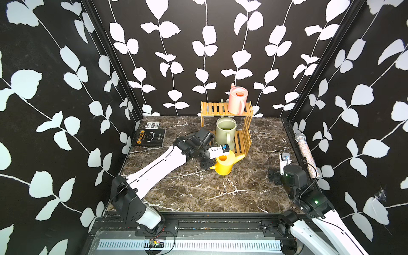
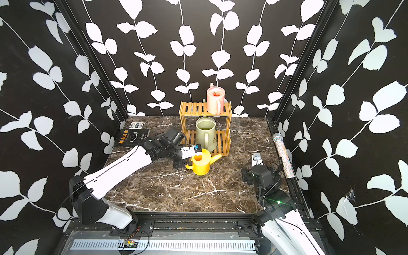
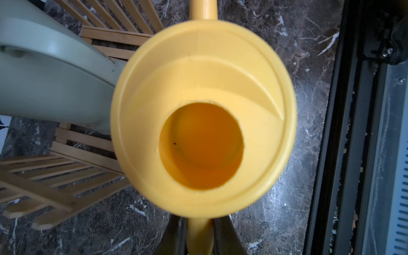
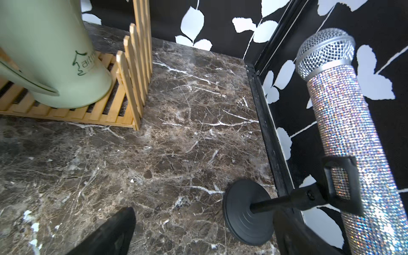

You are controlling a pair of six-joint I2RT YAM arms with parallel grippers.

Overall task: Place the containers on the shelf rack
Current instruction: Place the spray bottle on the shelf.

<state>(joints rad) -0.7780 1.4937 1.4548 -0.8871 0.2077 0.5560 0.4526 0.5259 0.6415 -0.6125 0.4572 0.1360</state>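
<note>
Yellow can [image 3: 203, 88] — smooth, round plastic — handle clamped in left gripper [image 3: 199, 237].

In the left wrist view the yellow can [image 3: 203, 123] loses its spout tip and handle end at the picture's edges. The left gripper [image 3: 199, 240] shows only as 2 dark, blurred fingers [image 3: 227, 240] flanking that handle. The green can [image 3: 48, 72] there is blurred and cut off; in both top views its spout is largely hidden behind its body. Print on the small card [image 1: 152, 125] beyond the book [image 1: 150, 137] is too small to read. In the right wrist view the right gripper [image 4: 204, 220] shows only 2 dark, blurred fingers [image 4: 110, 231], and the microphone [image 4: 344, 123] is cut off at its lower end.
</note>
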